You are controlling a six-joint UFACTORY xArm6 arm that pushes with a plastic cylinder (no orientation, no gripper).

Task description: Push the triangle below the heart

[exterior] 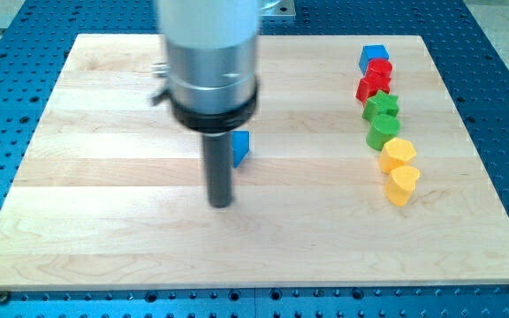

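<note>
A blue triangle lies near the middle of the wooden board, partly hidden behind my rod. My tip rests on the board just below and slightly left of the triangle. A yellow heart sits at the view's right, at the bottom end of a column of blocks. The triangle is far to the left of the heart.
Above the heart the column runs upward: a yellow hexagon-like block, a green rounded block, a green star, a red star-like block, a red block and a blue cube. The board lies on a blue perforated table.
</note>
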